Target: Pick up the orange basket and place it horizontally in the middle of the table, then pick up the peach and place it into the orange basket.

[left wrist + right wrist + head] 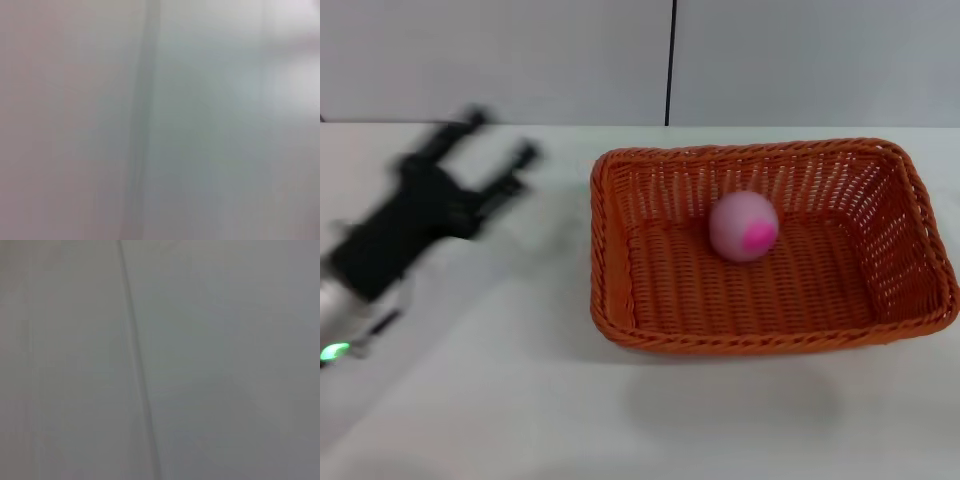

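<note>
The orange basket [770, 320] lies with its long side across the white table [520, 400], in the middle and right of the head view. The pale-pink peach [744, 226] with its magenta blotch rests inside the basket, near the back of its floor. My left gripper [500, 137] hovers over the table's left part, well apart from the basket's left rim, blurred, its two black fingers spread open and holding nothing. The right gripper appears in no view. Both wrist views hold only a plain grey surface crossed by a thin dark line.
A grey wall with a dark vertical seam [670, 60] runs behind the table's far edge. White tabletop extends in front of the basket and to its left, under my left arm [390, 240].
</note>
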Tool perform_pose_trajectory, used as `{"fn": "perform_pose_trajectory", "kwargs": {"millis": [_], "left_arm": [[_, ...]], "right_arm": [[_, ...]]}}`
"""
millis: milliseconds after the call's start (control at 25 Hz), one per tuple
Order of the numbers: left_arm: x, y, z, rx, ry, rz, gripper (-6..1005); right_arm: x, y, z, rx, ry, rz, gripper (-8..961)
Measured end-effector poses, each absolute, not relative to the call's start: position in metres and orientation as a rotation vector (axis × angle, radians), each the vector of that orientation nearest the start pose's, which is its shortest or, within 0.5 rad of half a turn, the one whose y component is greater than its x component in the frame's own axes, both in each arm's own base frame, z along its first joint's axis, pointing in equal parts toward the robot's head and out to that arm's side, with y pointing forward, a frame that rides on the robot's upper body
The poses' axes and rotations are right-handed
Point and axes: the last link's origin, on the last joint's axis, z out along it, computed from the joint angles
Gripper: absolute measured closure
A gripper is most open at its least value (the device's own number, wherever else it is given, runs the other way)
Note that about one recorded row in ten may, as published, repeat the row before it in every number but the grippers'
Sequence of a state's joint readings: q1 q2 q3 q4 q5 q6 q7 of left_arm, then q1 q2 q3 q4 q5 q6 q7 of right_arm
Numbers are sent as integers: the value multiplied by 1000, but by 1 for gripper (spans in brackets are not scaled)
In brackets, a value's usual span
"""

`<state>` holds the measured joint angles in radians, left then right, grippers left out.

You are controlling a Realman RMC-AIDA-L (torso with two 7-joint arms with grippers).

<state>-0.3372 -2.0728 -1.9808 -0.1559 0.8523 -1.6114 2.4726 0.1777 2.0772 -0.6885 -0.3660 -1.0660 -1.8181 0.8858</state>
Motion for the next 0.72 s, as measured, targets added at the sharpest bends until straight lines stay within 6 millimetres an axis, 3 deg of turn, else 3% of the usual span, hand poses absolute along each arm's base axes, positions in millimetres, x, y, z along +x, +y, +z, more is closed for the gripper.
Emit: {"fn": "perform_pose_trajectory", "kwargs": {"millis": [40,80,200,240,440,720], "left_arm": [[-313,259,-1,-1891,-476,-1146,288],[-313,259,-1,-1891,-476,-1146,277],[-338,243,16,-1729,-510,-1077,245],[-356,229,26,-1620,-551,-1028,235],[-383,205,38,-1426,-611,-930,237],[-396,192,40,-1309,-605,-817,239]], "right_arm": [[327,229,67,-1680,400,1314,387],[327,229,67,-1680,400,1314,385],[340,221,68,-1526,382,1232,379],[347,215,69,-1414,359,1169,377],[361,207,74,-1223,370,1077,368],[371,203,77,-1111,402,1020,354]]}}
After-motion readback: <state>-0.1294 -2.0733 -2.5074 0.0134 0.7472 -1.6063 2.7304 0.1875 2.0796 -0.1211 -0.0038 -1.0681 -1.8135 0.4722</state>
